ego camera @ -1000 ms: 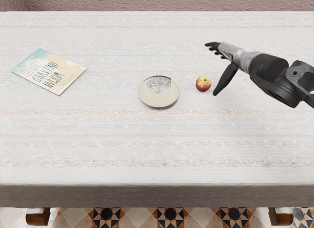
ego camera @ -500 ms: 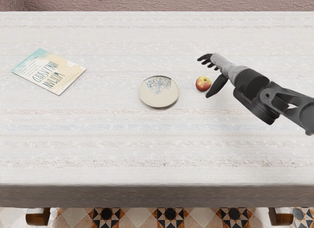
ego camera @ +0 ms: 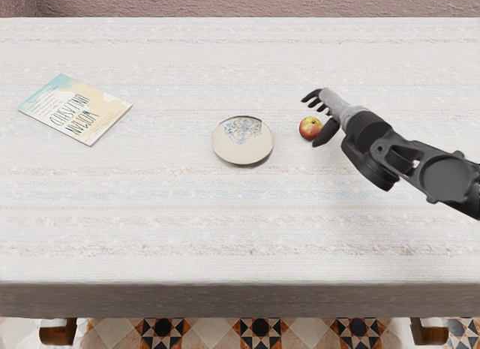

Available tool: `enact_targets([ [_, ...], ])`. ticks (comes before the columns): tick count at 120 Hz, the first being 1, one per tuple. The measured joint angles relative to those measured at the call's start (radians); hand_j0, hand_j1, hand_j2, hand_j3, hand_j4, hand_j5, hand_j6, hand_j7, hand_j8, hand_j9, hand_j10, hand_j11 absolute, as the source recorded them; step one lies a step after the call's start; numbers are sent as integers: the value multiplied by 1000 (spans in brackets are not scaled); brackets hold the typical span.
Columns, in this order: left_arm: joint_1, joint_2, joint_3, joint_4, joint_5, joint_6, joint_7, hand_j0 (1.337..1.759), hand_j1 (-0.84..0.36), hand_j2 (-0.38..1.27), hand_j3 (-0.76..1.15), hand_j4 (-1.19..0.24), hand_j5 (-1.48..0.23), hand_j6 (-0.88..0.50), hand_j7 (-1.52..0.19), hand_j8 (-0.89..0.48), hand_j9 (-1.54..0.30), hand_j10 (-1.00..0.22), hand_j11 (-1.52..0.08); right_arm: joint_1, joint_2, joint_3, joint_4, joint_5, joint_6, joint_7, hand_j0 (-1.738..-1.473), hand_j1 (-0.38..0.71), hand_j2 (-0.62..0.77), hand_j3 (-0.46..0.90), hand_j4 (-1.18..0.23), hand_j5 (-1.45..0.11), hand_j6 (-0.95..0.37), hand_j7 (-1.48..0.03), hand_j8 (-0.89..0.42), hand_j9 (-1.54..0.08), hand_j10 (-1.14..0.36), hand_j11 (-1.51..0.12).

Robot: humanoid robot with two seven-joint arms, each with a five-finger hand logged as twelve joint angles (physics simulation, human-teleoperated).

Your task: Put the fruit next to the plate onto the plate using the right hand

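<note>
You have a wide pale counter (ego camera: 240, 214) filling nearly the whole frame, its near edge running along the bottom above a patterned tile floor (ego camera: 259, 330). The right arm (ego camera: 409, 163) comes in from the right edge at mid-height and slants up and left towards the centre. In the upper left of the frame a booklet (ego camera: 73, 109) lies flat on the counter, turned at an angle, well apart from everything else. The plate (ego camera: 220, 148) sits near the centre, round and cream with a pale pattern in its well, and nothing lies on it. Your right robot hand (ego camera: 328, 113) is just right of centre, fingers (ego camera: 313, 98) spread and holding nothing. Its thumb (ego camera: 324, 133) points down just beside the fruit; you cannot tell from here whether it touches. The apple (ego camera: 310, 127), red and yellow, rests on the counter just right of the plate, apart from its rim.
</note>
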Motion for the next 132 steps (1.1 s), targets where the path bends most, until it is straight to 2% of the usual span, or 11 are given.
enact_targets([
  [50,0,0,0,0,0,0,0,1658,55,49,0,-245,-318,-245,-318,-245,-318,-245,-318,33,93,-22,-188,21,69,34,-1658,54,-65,0,-338,-438,-339,-438,-339,-438,-338,-438],
  [71,0,0,0,0,0,0,0,1658,55,49,0,-245,-318,-245,-318,-245,-318,-245,-318,37,126,-24,-251,57,90,75,-1658,73,-69,0,-354,-458,-354,-458,-354,-458,-353,-458],
  [108,0,0,0,0,0,0,0,1658,55,49,0,-245,-318,-245,-318,-245,-318,-245,-318,44,139,-28,-276,73,99,96,-1658,186,-72,0,-450,-586,-451,-585,-450,-586,-450,-586],
  [132,0,0,0,0,0,0,0,1658,55,49,0,-245,-318,-245,-318,-245,-318,-245,-318,43,136,-30,-277,74,100,105,-1657,246,45,0,-526,-699,-524,-691,-384,-693,-493,-694],
])
